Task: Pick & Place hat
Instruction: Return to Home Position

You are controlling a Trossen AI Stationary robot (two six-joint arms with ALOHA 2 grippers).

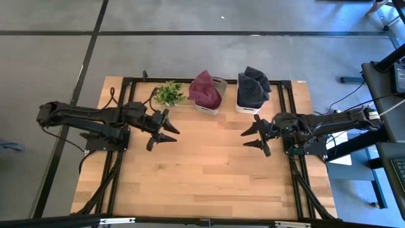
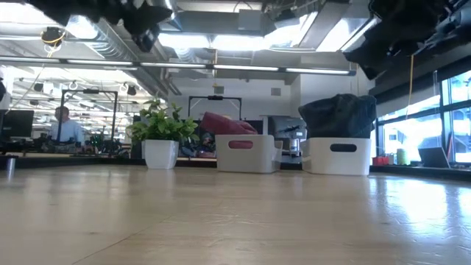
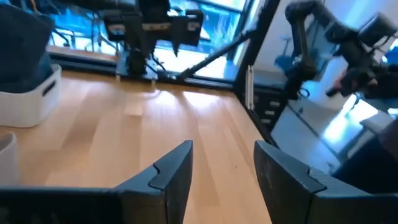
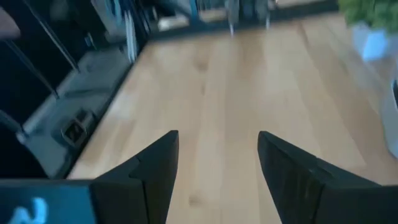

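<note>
Left gripper (image 1: 169, 130) is hovering at 9 o'clock of the table (image 1: 202, 183), fingers part open, holding nothing. Right gripper (image 1: 250, 135) is hovering at 3 o'clock, also part open and empty. Red cap (image 1: 206, 88) is sitting in the white bin (image 1: 219, 81) at 12 o'clock. 2 blue caps (image 1: 252, 85) are piling above the white bin (image 1: 243, 109) rim at 1 o'clock.

Risks, judged: the left arm swinging home could be clipping the plant (image 1: 169, 94) at its 12 o'clock. The right arm nudging the white bin could be tipping the stacked caps out.

Bright even overhead light; ceiling strips (image 2: 243, 68) glow; window (image 2: 456, 110) glare on table (image 2: 412, 210).
</note>
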